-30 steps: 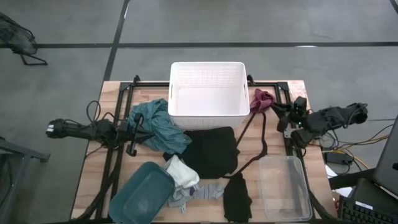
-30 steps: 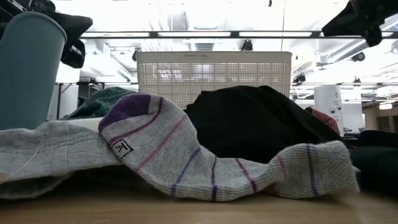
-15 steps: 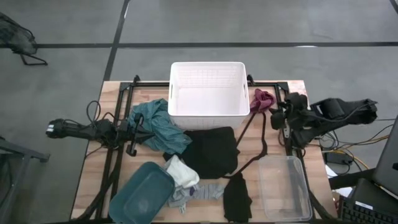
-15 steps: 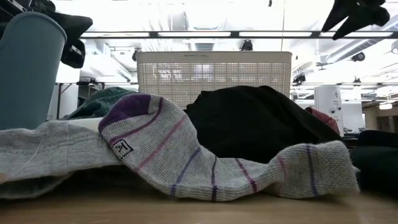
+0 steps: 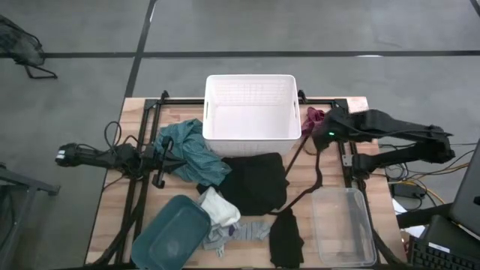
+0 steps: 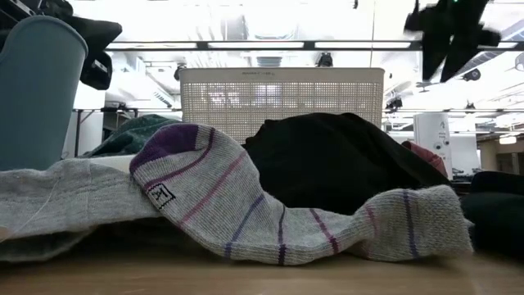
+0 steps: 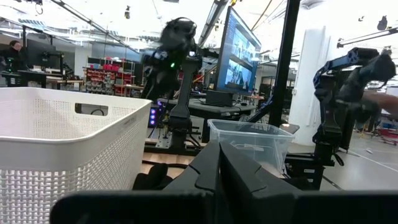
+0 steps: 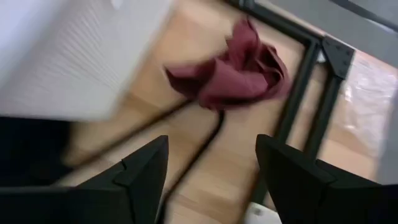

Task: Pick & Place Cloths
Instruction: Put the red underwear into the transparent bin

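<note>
The maroon cloth (image 5: 313, 118) lies crumpled on the table right of the white basket (image 5: 251, 109). My right gripper (image 8: 211, 174) hovers open above it, fingers pointing down, touching nothing; the high view shows this gripper (image 5: 325, 130) too. A teal cloth (image 5: 191, 150), a large black cloth (image 5: 255, 181), a white cloth (image 5: 219, 206), a striped grey sock (image 5: 244, 231) and a small black cloth (image 5: 285, 236) lie spread over the table's middle and near side. My left gripper (image 7: 219, 168) is shut and is held above the table's left, beside the teal cloth.
A teal bin (image 5: 172, 232) stands at the near left and a clear plastic bin (image 5: 343, 225) at the near right. A black strap (image 5: 315, 176) runs from the maroon cloth toward the small black cloth. Black frame rails (image 5: 346, 161) cross the table.
My right gripper has come down a little beside the maroon cloth and has tipped its fingers downward. The cloths lie where they were.
</note>
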Tool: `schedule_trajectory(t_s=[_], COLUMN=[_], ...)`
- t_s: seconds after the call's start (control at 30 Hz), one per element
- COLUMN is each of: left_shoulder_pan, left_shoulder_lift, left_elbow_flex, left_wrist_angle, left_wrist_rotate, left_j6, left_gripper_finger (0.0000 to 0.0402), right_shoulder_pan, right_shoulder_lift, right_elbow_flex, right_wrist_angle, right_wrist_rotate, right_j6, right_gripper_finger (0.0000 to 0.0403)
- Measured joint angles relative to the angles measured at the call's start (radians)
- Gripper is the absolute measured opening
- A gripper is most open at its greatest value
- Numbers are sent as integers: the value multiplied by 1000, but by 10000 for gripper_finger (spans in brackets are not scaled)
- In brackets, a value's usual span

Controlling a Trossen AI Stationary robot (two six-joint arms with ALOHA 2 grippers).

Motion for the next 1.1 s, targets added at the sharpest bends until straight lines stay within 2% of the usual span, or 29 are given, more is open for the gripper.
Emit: schedule_trajectory(t_s=[0.17,0.37,0.6,0.77,0.9,1.1], left_shoulder_pan=[0,0,0,0,0,0], left_shoulder_lift=[0,0,0,0,0,0], left_elbow_flex=[0,0,0,0,0,0], left_wrist_angle=[0,0,0,0,0,0], left_wrist_rotate=[0,0,0,0,0,0], left_j6=[0,0,0,0,0,0], left_gripper_finger=[16,18,17,18,16,18], right_shoulder_pan=[-130,-201,-219,-220,-219,-219], right_shoulder_lift=[99,156,165,169,160,126], right_elbow_flex=[-41,-88,-115,-144,-186,-290], right_wrist_angle=[-3,79,161,164,223,372], right_wrist_rotate=[-20,-16,31,171,178,128], right_j6=[-249,-488,-644,-745,-687,-816], right_gripper_finger=[241,241,221,221,221,223])
